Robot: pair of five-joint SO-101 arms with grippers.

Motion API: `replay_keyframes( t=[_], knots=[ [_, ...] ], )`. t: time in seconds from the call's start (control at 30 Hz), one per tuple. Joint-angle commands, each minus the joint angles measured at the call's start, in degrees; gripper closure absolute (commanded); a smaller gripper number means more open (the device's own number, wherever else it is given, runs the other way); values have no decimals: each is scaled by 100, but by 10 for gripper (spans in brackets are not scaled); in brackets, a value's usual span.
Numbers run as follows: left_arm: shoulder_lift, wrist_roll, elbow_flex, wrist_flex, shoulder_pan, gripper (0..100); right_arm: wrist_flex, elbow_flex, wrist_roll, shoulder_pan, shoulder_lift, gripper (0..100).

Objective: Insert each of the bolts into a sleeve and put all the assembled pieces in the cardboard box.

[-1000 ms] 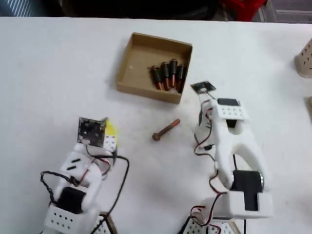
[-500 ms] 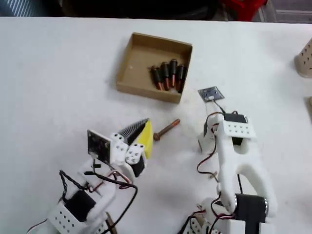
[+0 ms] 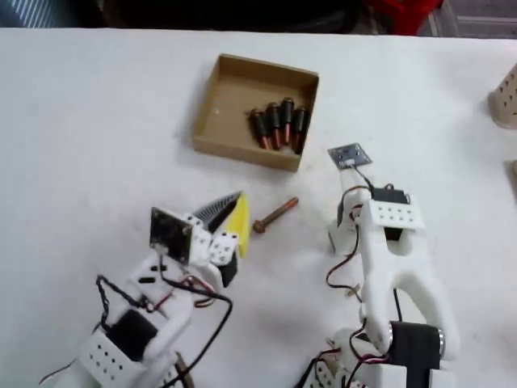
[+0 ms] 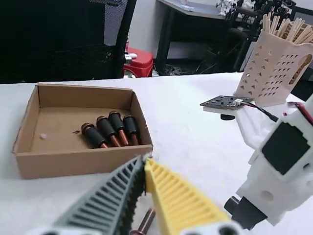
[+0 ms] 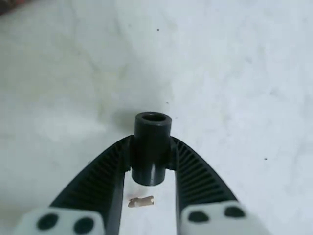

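Left gripper (image 4: pixel 145 159): my grey and yellow fingers are pressed together at the tips with nothing between them. Seen from above, the left gripper (image 3: pixel 239 198) sits low over the table and points toward the box.
Right gripper (image 5: pixel 150 142): my black fingers are parted only by the width of the sleeve and pinch it from both sides.
Sleeve (image 5: pixel 151 147): a short black tube gripped along most of its length, with its open bore standing out past my fingertips over bare table (whether it touches the surface, I cannot tell).
Bolt (image 3: pixel 275 215): copper-coloured and lying flat on the table between my two arms. Its head end is just beside my yellow finger, and its shank slants away toward the box's near corner. A bit of the bolt (image 4: pixel 145 223) peeks out under my closed left fingers.
Box (image 3: pixel 212 113): open cardboard, on the far side of the bolt from me. From my left wrist the box (image 4: pixel 73 164) shows its front wall.
Pieces (image 3: pixel 279 125): four assembled ones lie side by side inside the box, in the part nearer my right arm (black sleeves, coppery ends). From my left wrist the pieces (image 4: pixel 110 132) fan out on the box floor.
Table (image 3: pixel 97 97): white.
Right arm (image 3: pixel 392 242): white, standing near the box's corner, beside the bolt.
Holder (image 4: pixel 274 63): a pale lattice cup of wooden sticks, well beyond my right arm.
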Motion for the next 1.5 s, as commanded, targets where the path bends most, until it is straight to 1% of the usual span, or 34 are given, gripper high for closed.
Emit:
replay_keyframes(
  t=[0.0, 0.13, 0.37, 0.43, 0.6, 0.67, 0.77, 0.83, 1.0, 1.17, 1.27, 1.37, 1.47],
  knots=[
    [1815, 18, -1284, -149, -57, 974, -110, -18, -18, 75, -242, 982],
    [3503, 0, -2127, -167, -40, 973, -338, 123, -18, 92, -242, 982],
    [6141, 44, -3464, -246, 48, 972, -338, 123, -9, 101, -242, 982],
    [6756, 44, -3578, -580, 224, 972, -338, 123, -9, 101, -242, 982],
    [8013, 44, -3393, -1925, 857, 973, -338, 123, -9, 101, -242, 982],
    [8488, 44, -3376, -2312, 884, 973, -338, 123, -9, 101, -242, 982],
    [9121, 44, -3534, -2602, 690, 975, -347, 123, -9, 101, -242, 982],
    [9455, 44, -3798, -2426, 567, 975, -347, 123, -9, 101, -242, 982],
    [9851, 44, -4457, -1407, 426, 975, -347, 123, -9, 101, -242, 982],
    [10176, 536, -4730, -1301, -22, 975, -347, 123, -9, 101, -242, 982],
    [10123, 651, -4668, -1231, -286, 976, -347, 123, -9, 101, -242, 982],
    [9912, 651, -4659, -659, -585, 976, -347, 123, -9, 101, -242, 982],
    [9692, 651, -4624, -299, -1033, 976, -347, 123, -9, 101, -242, 982]
  ],
)
